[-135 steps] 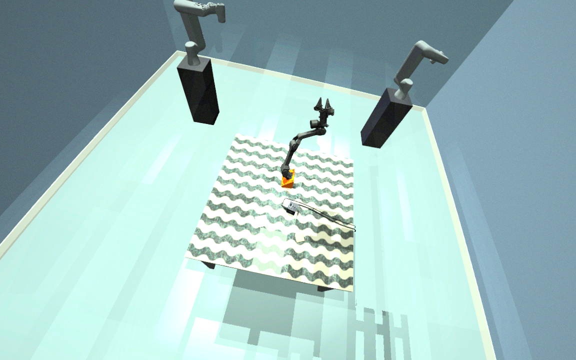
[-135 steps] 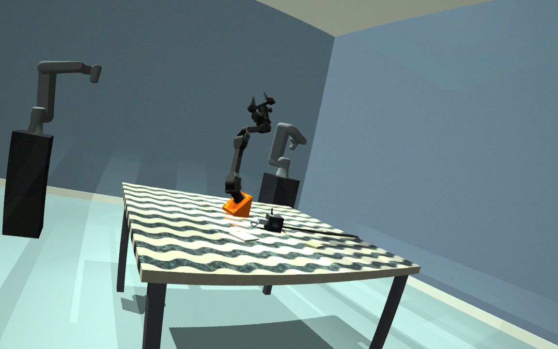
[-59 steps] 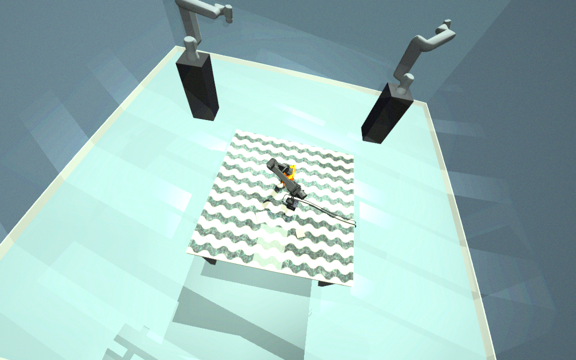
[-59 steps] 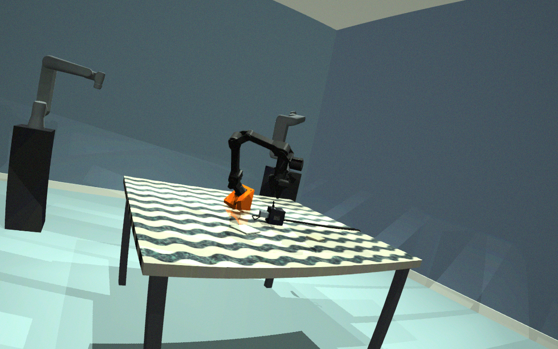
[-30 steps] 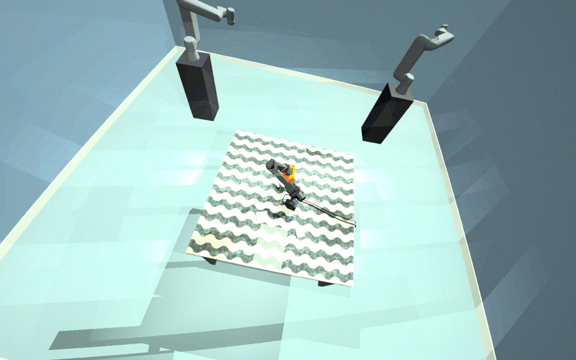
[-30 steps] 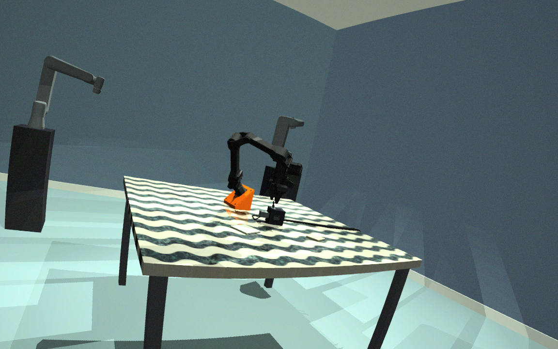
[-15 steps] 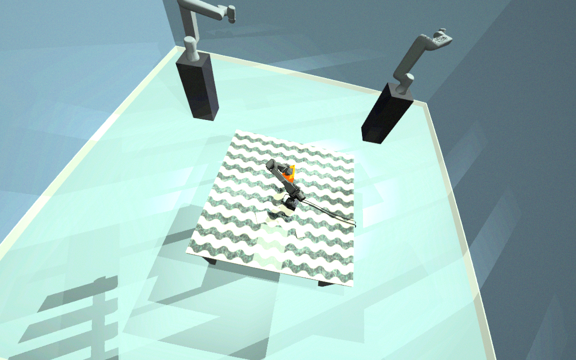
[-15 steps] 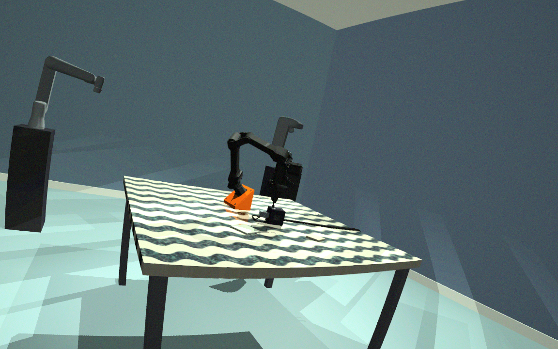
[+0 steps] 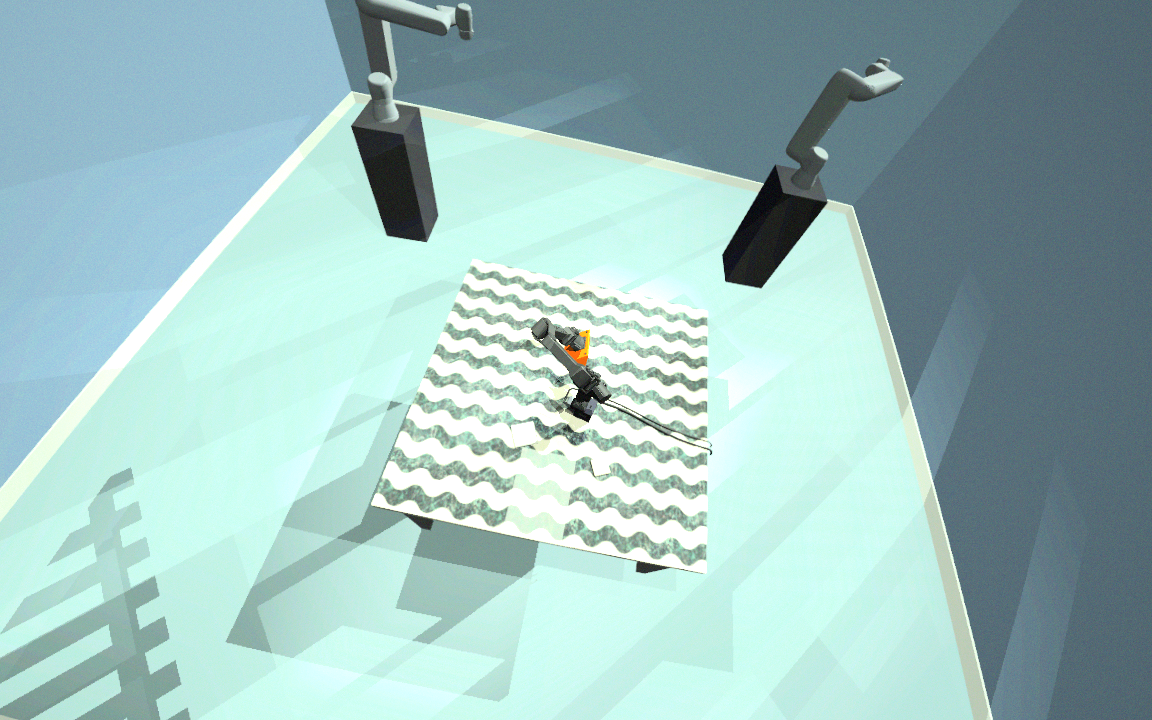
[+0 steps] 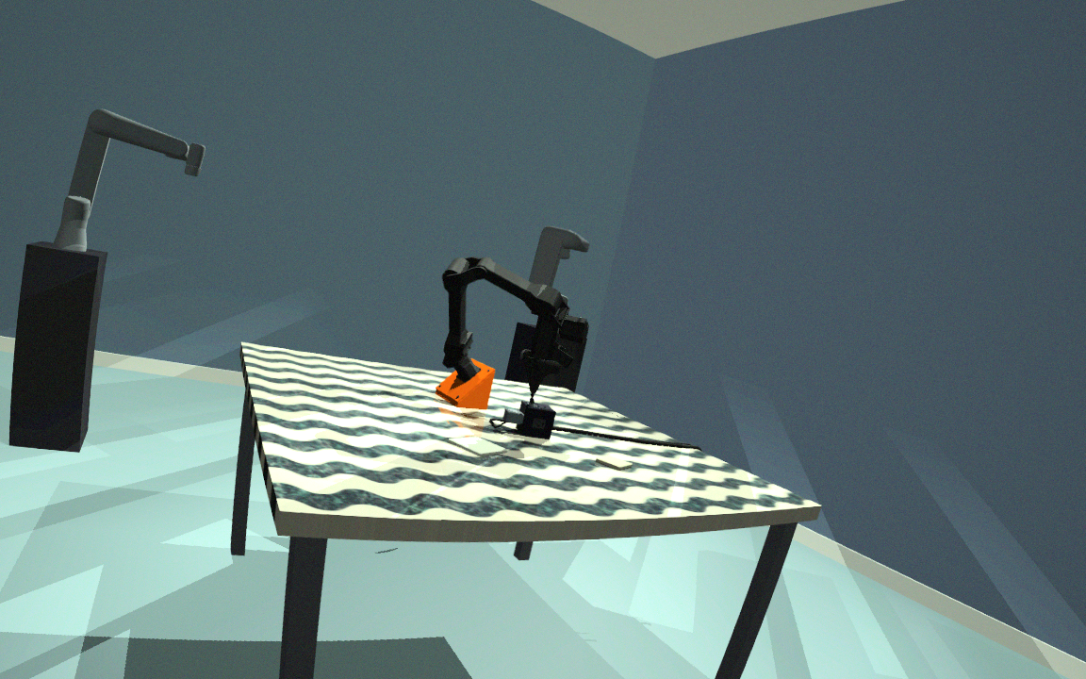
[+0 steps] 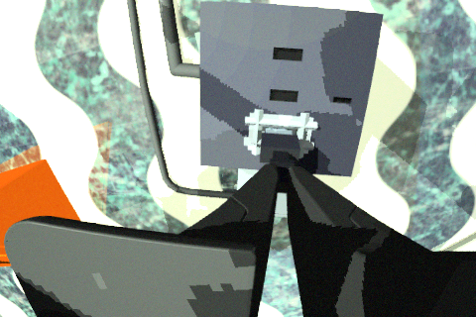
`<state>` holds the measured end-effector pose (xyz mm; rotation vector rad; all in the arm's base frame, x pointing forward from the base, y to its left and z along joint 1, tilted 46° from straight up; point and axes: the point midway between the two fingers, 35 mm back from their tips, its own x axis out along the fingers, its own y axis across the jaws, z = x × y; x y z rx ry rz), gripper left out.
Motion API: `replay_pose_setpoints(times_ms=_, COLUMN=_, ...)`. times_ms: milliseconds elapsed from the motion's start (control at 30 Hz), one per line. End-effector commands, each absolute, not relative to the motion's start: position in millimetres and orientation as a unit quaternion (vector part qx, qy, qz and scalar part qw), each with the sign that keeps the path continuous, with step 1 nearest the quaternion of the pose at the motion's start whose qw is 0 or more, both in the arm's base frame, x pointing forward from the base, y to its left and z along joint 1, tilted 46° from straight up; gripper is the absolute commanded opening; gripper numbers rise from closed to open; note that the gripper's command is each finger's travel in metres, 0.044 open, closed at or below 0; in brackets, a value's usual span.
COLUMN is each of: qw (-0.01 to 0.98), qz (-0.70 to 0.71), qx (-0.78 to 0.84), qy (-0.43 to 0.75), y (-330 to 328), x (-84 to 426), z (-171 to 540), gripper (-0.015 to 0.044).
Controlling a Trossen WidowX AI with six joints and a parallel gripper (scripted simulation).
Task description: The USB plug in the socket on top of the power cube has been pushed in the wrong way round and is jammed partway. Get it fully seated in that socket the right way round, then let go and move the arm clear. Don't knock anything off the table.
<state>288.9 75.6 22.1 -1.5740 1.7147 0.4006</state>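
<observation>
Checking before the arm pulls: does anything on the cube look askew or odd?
Yes. The plug, gripped by the fingers, sticks up from its white-rimmed socket on the cube, not seated flush. The cube's other slots are empty. Nothing looks spilled or broken.

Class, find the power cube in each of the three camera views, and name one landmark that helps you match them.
Top: the power cube sits mid-table, small, under the arm's hand.
Exterior: dark block right of the orange base, below the hand.
Wrist: grey square face, centre, above the shut fingers.
Shared landmark: the orange base.
</observation>
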Motion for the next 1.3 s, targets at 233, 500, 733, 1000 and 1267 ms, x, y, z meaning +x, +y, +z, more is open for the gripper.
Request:
replay_pose_setpoints(times_ms=233, qw=0.380, qz=0.157, qx=-0.616, qy=0.672, y=75.9, x=288.9, z=22.4, gripper=0.0000)
replay_pose_setpoints(times_ms=500, qw=0.380, qz=0.157, qx=-0.616, qy=0.672, y=79.7, x=288.6, z=26.1, gripper=0.0000)
replay_pose_setpoints(times_ms=733, qw=0.380, qz=0.157, qx=-0.616, qy=0.672, y=83.0, x=288.4, z=29.3, gripper=0.0000)
replay_pose_setpoints(times_ms=1000, qw=0.380, qz=0.157, qx=-0.616, qy=0.672, y=86.8, x=288.1, z=33.0, gripper=0.0000)
replay_pose_setpoints(times_ms=1267, qw=0.380, qz=0.157, qx=-0.616, qy=0.672, y=90.7, x=287.8, z=36.7, gripper=0.0000)
